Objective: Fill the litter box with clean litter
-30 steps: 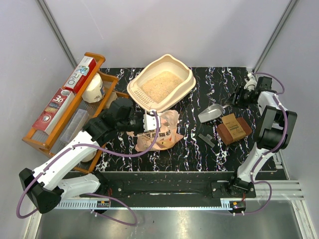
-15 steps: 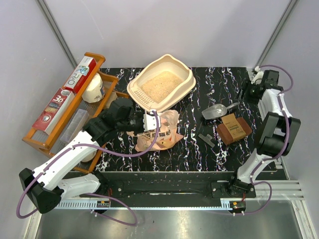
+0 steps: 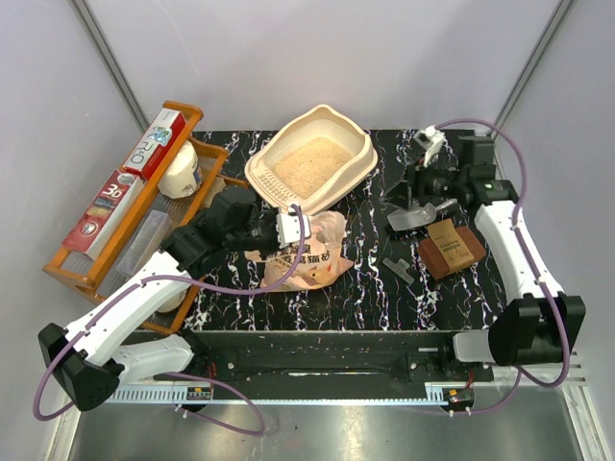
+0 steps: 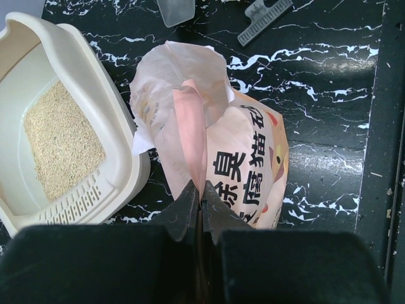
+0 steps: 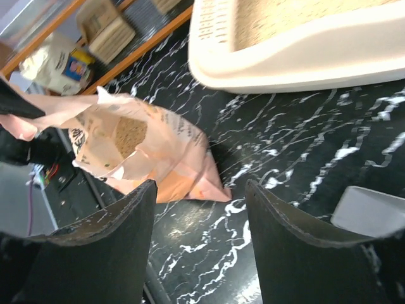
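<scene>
Black, white-veined table [image 3: 380, 293] and its load.
A cream litter box [image 3: 354, 179] sits far-centre, with a pink crinkled bag [image 3: 312, 254] lying against its near corner. To the right lie a grey scoop [image 3: 408, 217], a brown box [image 3: 450, 248] and a small grey clip [image 3: 397, 268]. An orange wooden rack [image 3: 181, 109] stands at the left edge.

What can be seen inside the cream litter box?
Pale sandy litter covers most of the litter box floor. The slotted ledge at its low end is bare. What lies under the granules is hidden.
</scene>
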Available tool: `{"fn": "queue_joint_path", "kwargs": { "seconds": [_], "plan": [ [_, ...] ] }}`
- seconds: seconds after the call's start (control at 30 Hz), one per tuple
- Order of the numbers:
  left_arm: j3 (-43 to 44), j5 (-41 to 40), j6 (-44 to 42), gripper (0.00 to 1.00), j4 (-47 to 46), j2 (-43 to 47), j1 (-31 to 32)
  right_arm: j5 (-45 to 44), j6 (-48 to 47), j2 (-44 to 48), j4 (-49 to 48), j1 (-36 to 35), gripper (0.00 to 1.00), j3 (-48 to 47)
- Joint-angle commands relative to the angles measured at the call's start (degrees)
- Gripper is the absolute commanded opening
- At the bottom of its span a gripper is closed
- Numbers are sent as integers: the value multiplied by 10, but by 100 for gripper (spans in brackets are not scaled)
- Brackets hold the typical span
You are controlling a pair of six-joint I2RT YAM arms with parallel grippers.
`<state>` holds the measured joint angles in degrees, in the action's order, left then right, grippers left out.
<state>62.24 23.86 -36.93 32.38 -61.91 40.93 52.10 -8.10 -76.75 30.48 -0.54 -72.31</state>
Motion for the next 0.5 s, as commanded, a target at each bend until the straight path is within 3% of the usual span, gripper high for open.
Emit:
{"fn": "queue_joint_path", "kwargs": {
  "seconds": [0.0, 0.2, 0.47],
  "plan": [
    [27, 8, 54, 0, -70, -3, -8, 16, 32, -36, -11, -59, 63, 3],
    [37, 11, 95, 0, -97, 2, -21, -22, 71, -74, -27, -135, 63, -37],
    [18, 35, 102, 0, -96, 21, -21, -132, 64, -97, 23, -221, 64, -62]
  ]
}}
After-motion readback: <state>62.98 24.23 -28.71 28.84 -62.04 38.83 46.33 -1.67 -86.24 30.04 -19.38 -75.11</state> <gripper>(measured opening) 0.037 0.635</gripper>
